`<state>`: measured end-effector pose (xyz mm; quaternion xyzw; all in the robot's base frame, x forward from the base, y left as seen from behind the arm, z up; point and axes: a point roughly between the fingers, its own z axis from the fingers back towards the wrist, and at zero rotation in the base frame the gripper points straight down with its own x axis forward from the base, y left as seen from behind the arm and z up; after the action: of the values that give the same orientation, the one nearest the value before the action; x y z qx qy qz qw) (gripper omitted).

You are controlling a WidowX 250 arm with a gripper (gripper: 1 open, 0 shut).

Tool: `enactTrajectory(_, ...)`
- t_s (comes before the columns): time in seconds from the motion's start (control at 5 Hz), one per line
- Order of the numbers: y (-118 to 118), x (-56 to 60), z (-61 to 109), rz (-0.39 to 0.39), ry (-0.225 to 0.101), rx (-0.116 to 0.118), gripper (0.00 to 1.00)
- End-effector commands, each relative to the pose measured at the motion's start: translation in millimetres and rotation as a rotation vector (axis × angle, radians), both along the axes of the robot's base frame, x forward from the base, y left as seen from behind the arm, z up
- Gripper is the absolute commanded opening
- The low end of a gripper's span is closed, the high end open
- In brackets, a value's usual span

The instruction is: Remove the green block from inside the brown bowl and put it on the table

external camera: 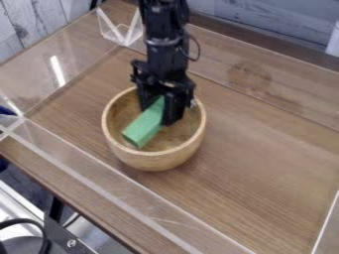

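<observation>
The brown bowl sits on the table, a little left of centre. My black gripper points straight down over the bowl's far side, shut on the upper end of the green block. The block hangs tilted, its lower end pointing down toward the bowl's left inner wall. It looks lifted off the bowl's floor, though whether its low tip still touches the wood I cannot tell.
Clear acrylic walls run along the table's edges on the near left and at the back. Bare wood-grain tabletop spreads to the right of the bowl and in front of it.
</observation>
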<state>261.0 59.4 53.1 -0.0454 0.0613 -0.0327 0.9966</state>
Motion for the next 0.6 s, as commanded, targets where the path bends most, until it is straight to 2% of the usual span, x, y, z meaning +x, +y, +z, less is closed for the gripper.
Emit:
enactTrajectory(0.0, 14, 14.5, 42.7, 0.034, -0.120, 0.022, 0.00)
enactTrajectory(0.2, 37, 20.9, 56.3, 0.079, -0.146, 0.031, 0.00)
enactTrajectory(0.4, 35, 18.1, 43.9, 0.070, -0.126, 0.034, 0.00)
